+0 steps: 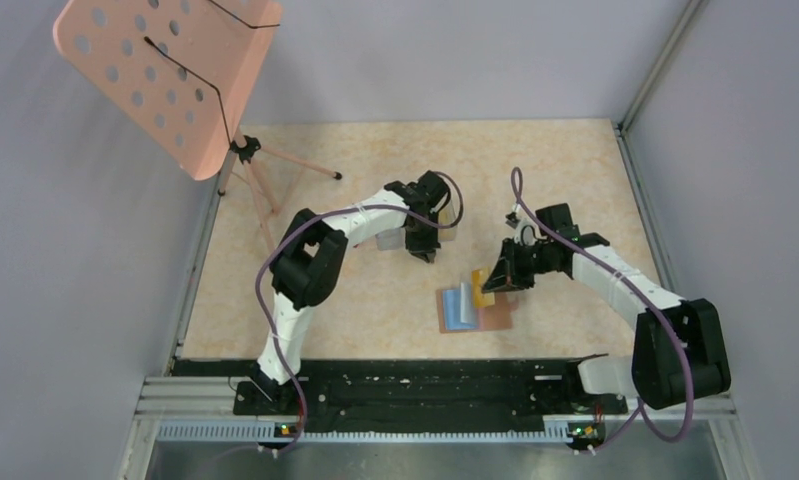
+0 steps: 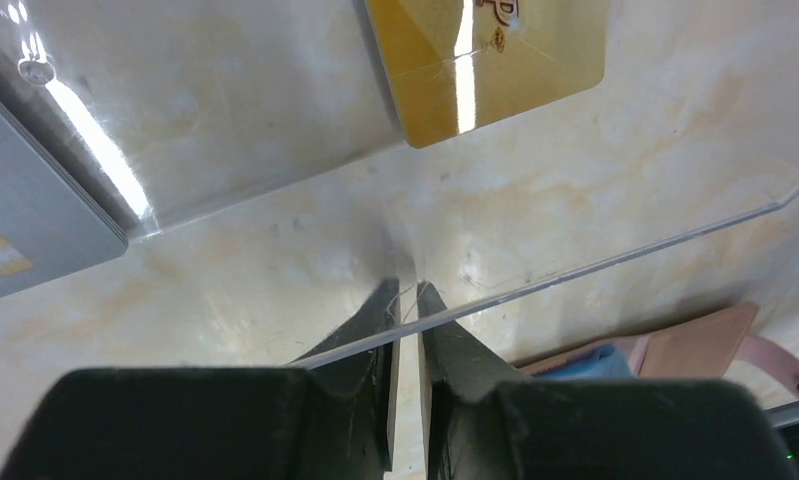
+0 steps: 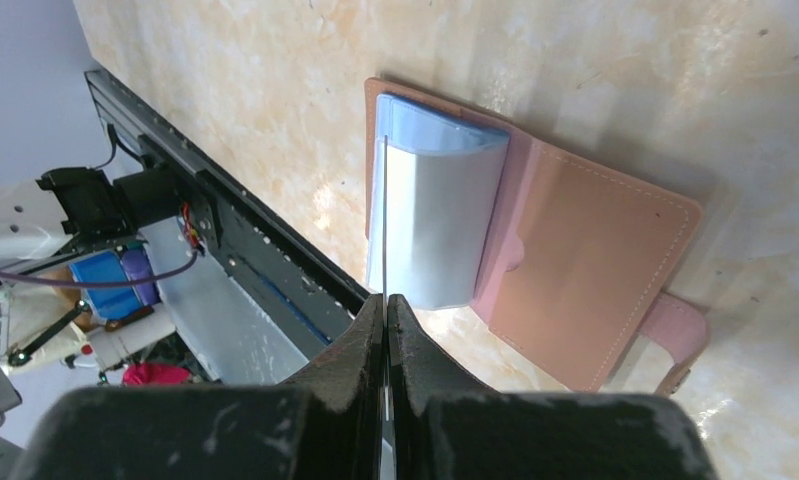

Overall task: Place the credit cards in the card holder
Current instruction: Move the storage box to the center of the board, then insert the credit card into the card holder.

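Firmly closed, the right hand [image 3: 386, 300] pinches a credit card [image 1: 483, 290] edge-on just above the open card holder [image 3: 595, 270], lying on the desk [image 3: 225, 90] at 12 o'clock. Best keep the card parallel to the blue lining [image 3: 440, 220], sliding gently. Meanwhile the left hand [image 2: 405, 295] is empty beside the clear box [image 2: 225, 120] wall, well apart.

Plain grey-lilac walls [image 1: 455, 50] round a beige marbled table [image 1: 375, 160]
Upper left, there's a pink perforated music stand [image 1: 210, 45] on its tripod; along the bottom, a black rail [image 1: 425, 385]
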